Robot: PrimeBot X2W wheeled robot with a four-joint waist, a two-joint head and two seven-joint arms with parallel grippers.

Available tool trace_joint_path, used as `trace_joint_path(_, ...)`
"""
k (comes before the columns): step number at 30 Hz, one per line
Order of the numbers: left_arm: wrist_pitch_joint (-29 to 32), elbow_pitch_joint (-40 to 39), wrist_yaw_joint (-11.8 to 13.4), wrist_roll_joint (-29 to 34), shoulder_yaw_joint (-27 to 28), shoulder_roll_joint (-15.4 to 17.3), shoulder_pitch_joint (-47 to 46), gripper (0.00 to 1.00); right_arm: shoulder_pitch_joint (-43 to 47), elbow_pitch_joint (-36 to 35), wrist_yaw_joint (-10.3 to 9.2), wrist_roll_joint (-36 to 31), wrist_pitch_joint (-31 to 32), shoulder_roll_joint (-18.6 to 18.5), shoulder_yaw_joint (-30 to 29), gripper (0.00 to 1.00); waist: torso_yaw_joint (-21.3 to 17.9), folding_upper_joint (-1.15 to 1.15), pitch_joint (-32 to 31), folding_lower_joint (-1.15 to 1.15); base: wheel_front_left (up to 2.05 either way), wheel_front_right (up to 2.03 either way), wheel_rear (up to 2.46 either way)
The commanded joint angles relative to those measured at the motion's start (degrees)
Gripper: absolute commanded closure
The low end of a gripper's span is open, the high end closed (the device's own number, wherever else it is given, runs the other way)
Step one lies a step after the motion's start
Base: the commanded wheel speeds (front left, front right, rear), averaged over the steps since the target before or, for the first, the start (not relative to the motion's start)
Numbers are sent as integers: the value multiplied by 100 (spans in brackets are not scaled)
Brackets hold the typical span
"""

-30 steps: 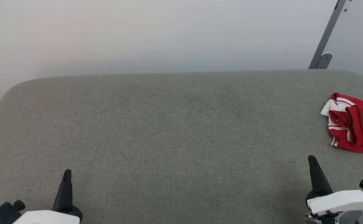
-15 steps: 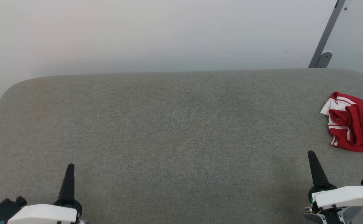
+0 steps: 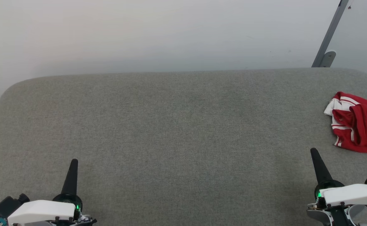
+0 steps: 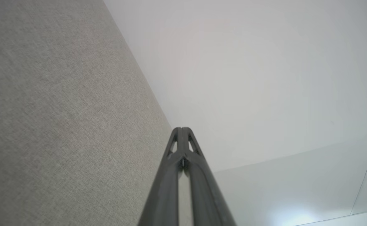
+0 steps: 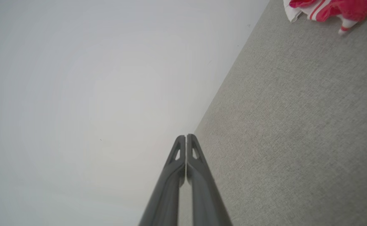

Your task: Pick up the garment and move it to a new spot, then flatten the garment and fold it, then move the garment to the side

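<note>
garment (image 3: pixel 358 125) — red, white-striped trim, crumpled heap — grey table's (image 3: pixel 171 125) right edge

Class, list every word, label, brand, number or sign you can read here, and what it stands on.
None can be read.
The garment, bunched on the grey table, shows just red cloth and white stripes, no lettering.
</note>
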Motion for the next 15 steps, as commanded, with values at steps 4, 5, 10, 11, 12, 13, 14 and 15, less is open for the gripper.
trace_joint_path(4,77,5,-21,-255,44,-13,-172,100,-127,-14,1,287,73,14,-23,100,-2,0,8,0,0,0,0)
trace_joint_path(5,95,12,-21,-304,47,-20,-184,100,-136,-12,1,338,83,15,-25,100,-3,0,10,0,0,0,0)
trace_joint_path(10,160,45,-22,-515,60,-50,-226,100,-161,-1,0,588,139,18,-33,100,-6,0,19,0,0,0,0)
trace_joint_path(11,173,51,-22,-562,63,-56,-241,100,-167,2,0,634,147,19,-35,100,-6,0,21,0,0,0,0)
trace_joint_path(12,183,57,-23,-606,65,-63,-256,100,-174,4,0,682,160,19,-37,100,-7,0,23,0,0,0,0)
trace_joint_path(13,196,62,-23,-650,67,-68,-268,100,-177,4,0,731,166,20,-38,100,-7,0,25,0,0,0,0)
trace_joint_path(14,213,68,-23,-700,69,-72,-280,100,-180,7,0,778,179,22,-40,100,-8,0,27,0,0,0,0)
trace_joint_path(15,224,75,-23,-747,72,-76,-289,100,-184,10,0,823,187,22,-42,100,-8,0,29,0,0,0,0)
